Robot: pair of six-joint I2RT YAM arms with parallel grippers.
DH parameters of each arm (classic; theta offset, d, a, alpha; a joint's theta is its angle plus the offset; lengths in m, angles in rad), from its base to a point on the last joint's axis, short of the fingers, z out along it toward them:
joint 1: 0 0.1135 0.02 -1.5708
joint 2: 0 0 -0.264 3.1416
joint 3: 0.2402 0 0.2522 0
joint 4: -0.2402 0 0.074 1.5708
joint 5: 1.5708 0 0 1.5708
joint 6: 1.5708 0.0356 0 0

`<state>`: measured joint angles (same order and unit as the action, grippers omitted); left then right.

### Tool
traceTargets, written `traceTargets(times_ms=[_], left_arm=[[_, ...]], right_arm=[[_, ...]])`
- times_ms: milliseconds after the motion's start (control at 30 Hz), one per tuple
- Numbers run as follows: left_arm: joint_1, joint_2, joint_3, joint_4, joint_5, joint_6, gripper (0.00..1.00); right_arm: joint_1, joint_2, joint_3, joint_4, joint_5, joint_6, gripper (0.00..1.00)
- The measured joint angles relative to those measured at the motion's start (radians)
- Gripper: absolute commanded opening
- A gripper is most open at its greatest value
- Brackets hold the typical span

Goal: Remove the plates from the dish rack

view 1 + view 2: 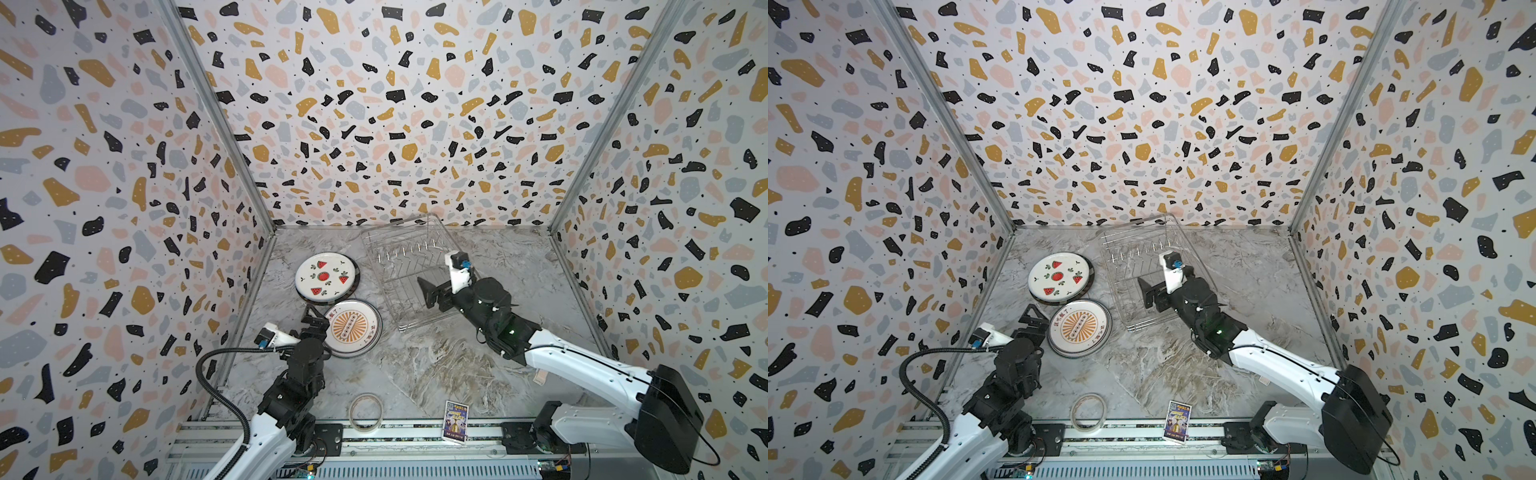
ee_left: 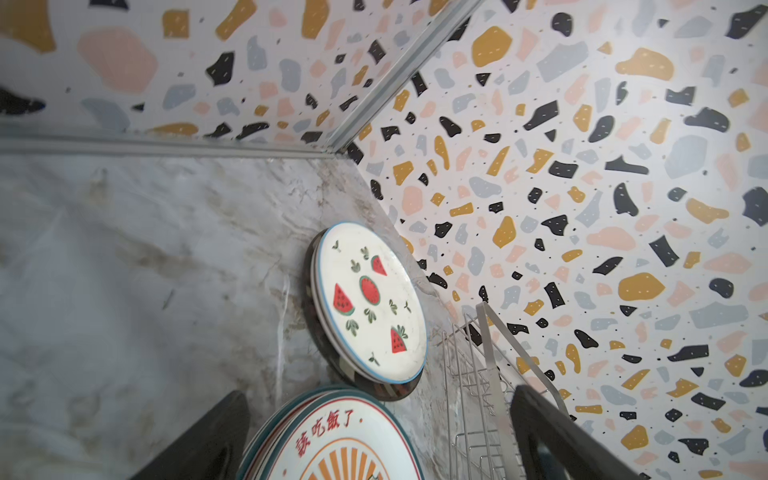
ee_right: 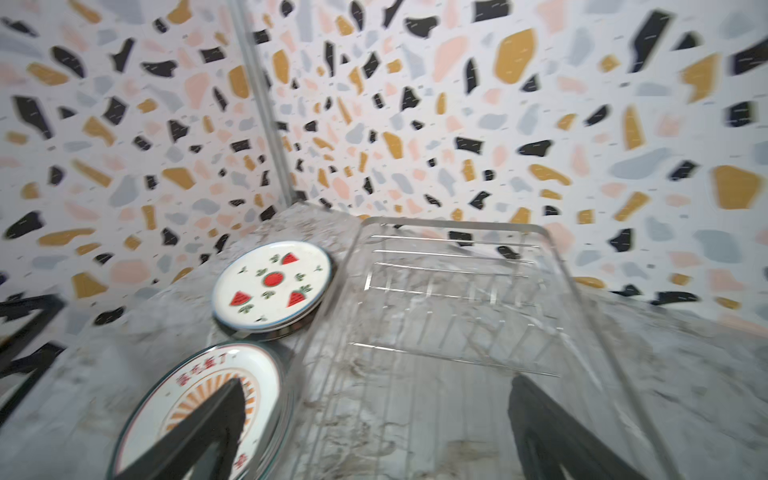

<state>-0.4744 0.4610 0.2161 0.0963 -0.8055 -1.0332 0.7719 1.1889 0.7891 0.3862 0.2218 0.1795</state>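
in both top views the rectangular silver wire dish rack (image 1: 399, 266) sits near the back of the grey marbled table (image 1: 436, 365), with no plate between its prongs. the plates lie flat in two stacks just left of it. a white round ceramic plate printed with red watermelon slices (image 1: 326, 276) tops the farther stack. a white round ceramic plate with an orange sunburst and red characters (image 1: 352, 328) tops the nearer one, and the two stacks meet at the rims. stacking them flat keeps them stable and clear of the rack. the left gripper (image 1: 314, 321) sits at the sunburst plate's near-left rim, and the right gripper (image 1: 430, 293) hangs over the rack's wires.

in the left wrist view its black fingers (image 2: 199, 440) stand spread wide on either side of the sunburst stack and pinch nothing. the stack rests on the table by its own weight.

the right wrist view is blurred, but that arm's fingers (image 3: 552, 432) are also spread with nothing between them. only bare wire lies below, so i judge the unloading done, with nothing left there to grasp.
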Motion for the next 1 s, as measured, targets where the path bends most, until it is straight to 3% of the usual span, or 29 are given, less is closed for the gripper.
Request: traceTargets(times_ms=[167,333,433,567,700,1000], left_arm=[[0.000,0.022,0.026,0.287,0.009,0.349,1.00],[0.011,0.070,0.020,0.428,-0.063,0.592,0.98],[0.092,0.145,-0.015,0.517,-0.094,0.674,0.98],[0.209,0.280,-0.104,0.639,-0.107,0.734,0.97],[0.249,0.448,-0.171,0.723,-0.103,0.774,0.99],[0.320,0.694,-0.191,1.009,-0.023,0.829,0.99]], right_arm=[[-0.241,-0.118,-0.082,-0.071,0.052,0.039,0.99],[-0.492,-0.157,-0.229,-0.005,0.100,0.019,1.00],[-0.602,-0.154,-0.332,0.034,0.130,0.016,0.99],[-0.651,-0.140,-0.497,0.184,0.165,-0.010,0.99],[-0.660,-0.041,-0.630,0.386,0.148,-0.054,1.00],[-0.675,0.102,-0.698,0.769,-0.008,-0.126,1.00]])
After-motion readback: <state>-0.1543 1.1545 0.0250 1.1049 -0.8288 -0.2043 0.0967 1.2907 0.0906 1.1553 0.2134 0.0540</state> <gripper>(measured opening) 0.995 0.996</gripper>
